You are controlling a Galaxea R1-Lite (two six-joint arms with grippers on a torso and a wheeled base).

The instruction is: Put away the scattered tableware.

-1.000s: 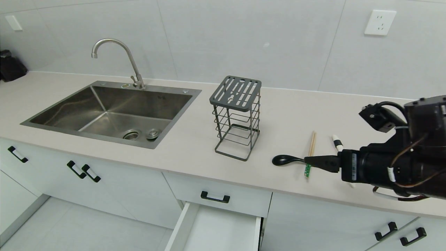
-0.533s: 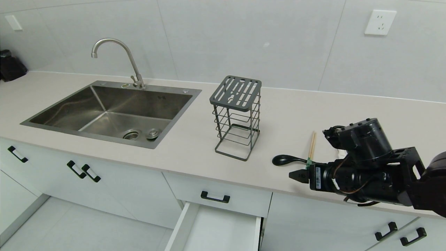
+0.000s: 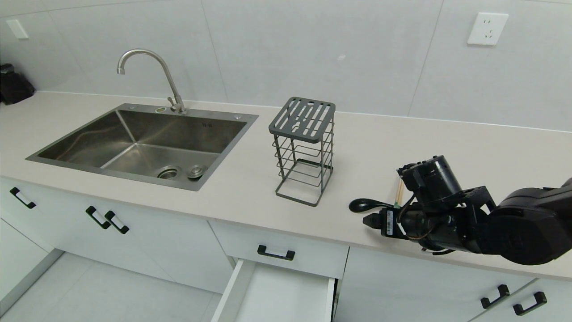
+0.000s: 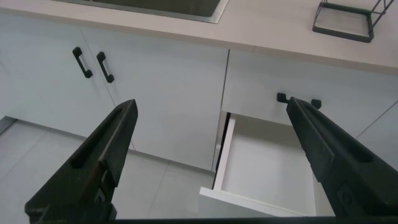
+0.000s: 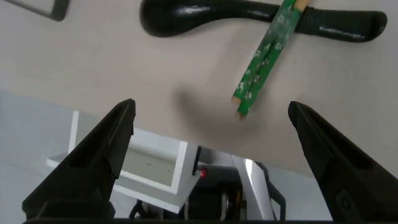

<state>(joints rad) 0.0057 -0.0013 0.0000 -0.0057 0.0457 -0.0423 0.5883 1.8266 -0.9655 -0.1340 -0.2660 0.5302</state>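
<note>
A black spoon (image 3: 364,205) (image 5: 249,15) lies on the counter right of the wire rack (image 3: 304,152), bowl pointing left. A pair of wooden chopsticks with green ends (image 5: 267,59) (image 3: 397,193) lies across its handle. My right gripper (image 3: 369,220) (image 5: 210,107) hovers low at the counter's front edge, just on the near side of the spoon, open, with nothing between its fingers. My left gripper (image 4: 211,102) hangs open in front of the lower cabinets, above the floor and left of the open drawer (image 4: 267,162).
The steel sink (image 3: 67,147) with its tap (image 3: 147,71) takes up the counter's left part. Below the rack an open white drawer (image 3: 277,295) sticks out from the cabinets. My right arm covers the counter to the right of the chopsticks.
My right arm has dropped lower and swung left, bringing the gripper down to the counter edge beside the spoon. A white utensil right of the chopsticks is now hidden behind it. Spoon and chopsticks have not moved.
</note>
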